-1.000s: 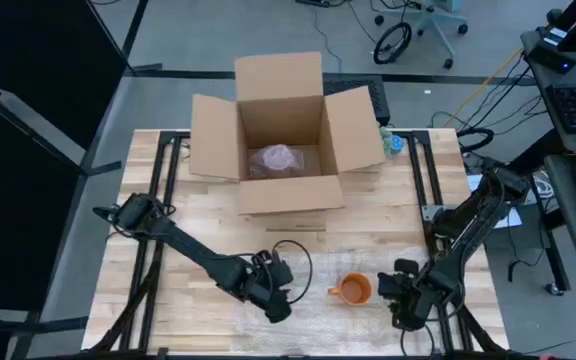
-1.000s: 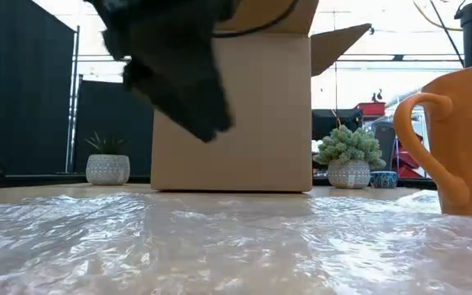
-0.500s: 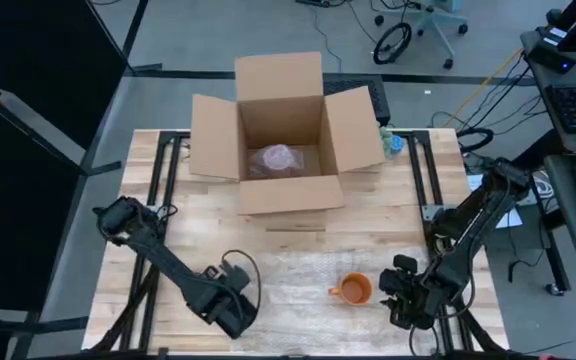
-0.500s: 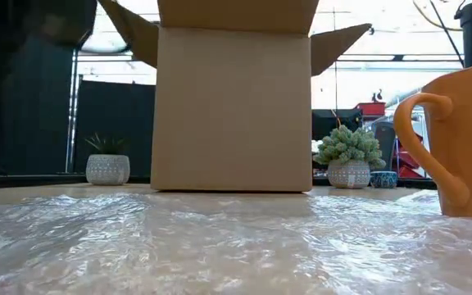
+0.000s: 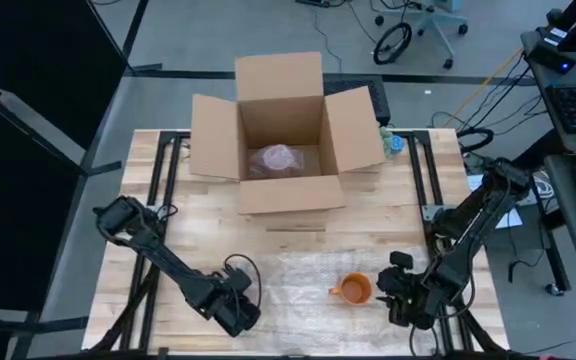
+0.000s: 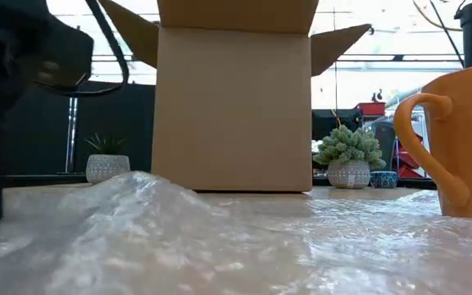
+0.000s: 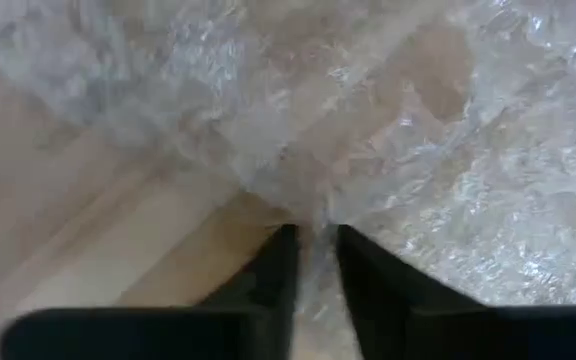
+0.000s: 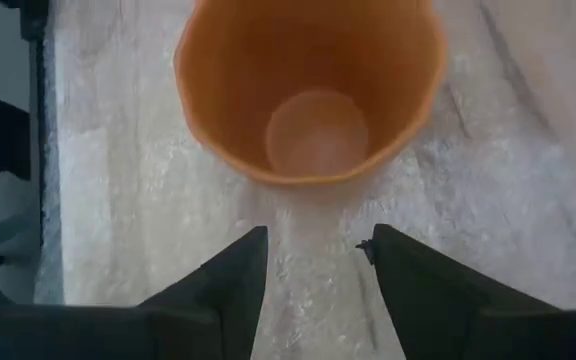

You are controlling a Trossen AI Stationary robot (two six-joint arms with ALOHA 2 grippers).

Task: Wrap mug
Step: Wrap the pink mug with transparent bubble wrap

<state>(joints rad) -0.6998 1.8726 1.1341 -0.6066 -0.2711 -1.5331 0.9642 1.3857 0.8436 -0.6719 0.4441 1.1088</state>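
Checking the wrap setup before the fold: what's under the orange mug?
The orange mug stands upright on the bubble wrap sheet, which lies on the wooden table. The wrap directly beneath the mug's base is covered and cannot be seen.

Grey floor, office chair, black curtains behind

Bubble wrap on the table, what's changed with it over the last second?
The left end effector moved to the bubble wrap's left edge, pinched it and lifted it into a hump. The orange mug, box and right end effector stayed put.
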